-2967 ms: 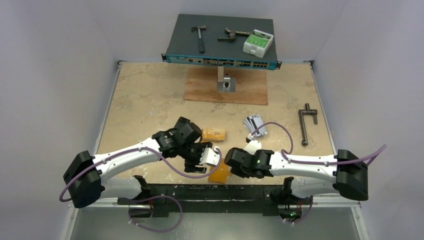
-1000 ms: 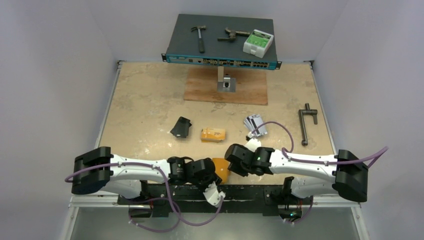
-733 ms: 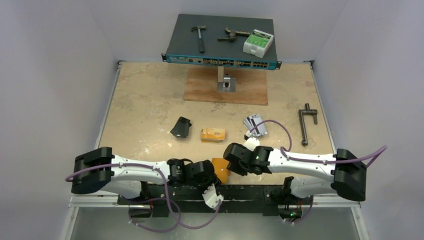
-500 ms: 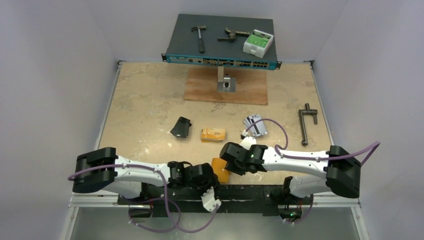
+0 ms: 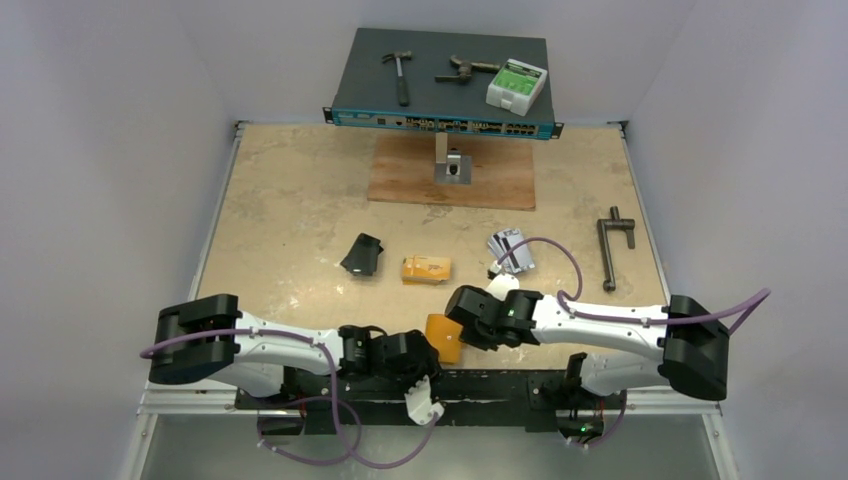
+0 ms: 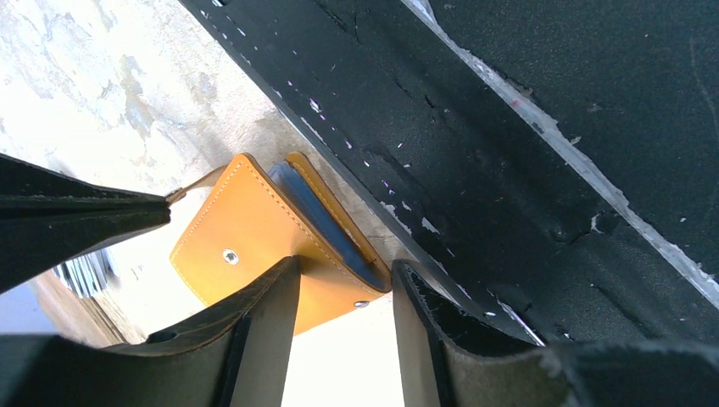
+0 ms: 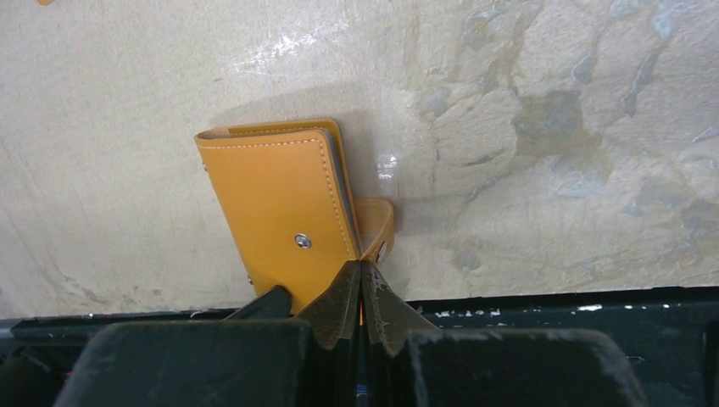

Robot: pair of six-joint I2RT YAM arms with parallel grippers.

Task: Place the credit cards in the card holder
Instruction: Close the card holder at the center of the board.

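The card holder (image 5: 443, 338), an orange wallet, lies folded at the table's near edge. Its snap tab (image 7: 379, 222) sticks out to one side. My right gripper (image 7: 361, 267) is shut on the tab's end, and orange shows between its fingers. My left gripper (image 6: 346, 264) reaches up from below the table edge with its jaws apart. The holder's near corner (image 6: 339, 284) lies at its fingertips, and one finger crosses the cover. The credit cards lie farther back: a silver-grey fan (image 5: 510, 247) and a yellow-orange stack (image 5: 426, 268).
A black folded case (image 5: 362, 254) lies left of the yellow stack. A black rail (image 7: 551, 314) runs along the table's near edge. At the back are a wooden board (image 5: 500, 180), a network switch (image 5: 440, 120) carrying tools, and a black T-handle tool (image 5: 612, 245) on the right.
My right gripper has closed on the holder's tab. My left gripper has dropped a little lower below the near edge, jaws narrowed.
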